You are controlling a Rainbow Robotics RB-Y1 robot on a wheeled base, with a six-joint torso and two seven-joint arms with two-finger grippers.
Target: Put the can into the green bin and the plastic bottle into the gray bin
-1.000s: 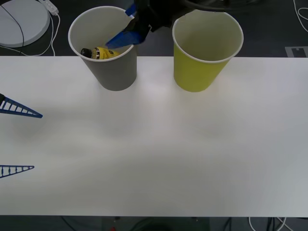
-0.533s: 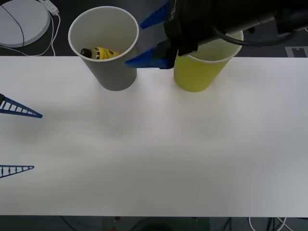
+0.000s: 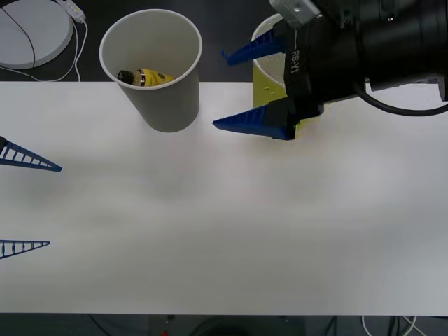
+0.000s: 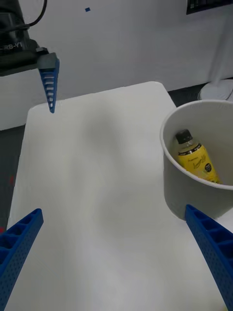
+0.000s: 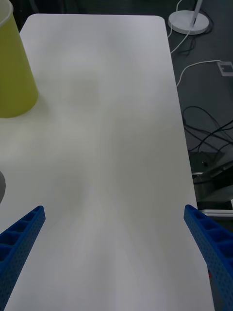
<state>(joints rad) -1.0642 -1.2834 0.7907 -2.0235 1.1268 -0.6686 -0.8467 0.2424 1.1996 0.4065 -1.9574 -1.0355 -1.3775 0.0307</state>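
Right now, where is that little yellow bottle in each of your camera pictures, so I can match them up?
Front view: the plastic bottle lies inside the gray bin, at the table's far left.
Right wrist view: the bottle leans inside the same bin, beside the open right gripper.
Left wrist view: bottle not in it; the green bin stands there.
Shared landmark: the white table.

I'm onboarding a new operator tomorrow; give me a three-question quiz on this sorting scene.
1. True or false: the plastic bottle lies inside the gray bin.
2. The right gripper is: A) shut on the bottle, B) open and empty, C) inside the green bin.
3. Fill in: the left gripper sits open at the table's ____ edge.

Key: 1 true; 2 B; 3 left.
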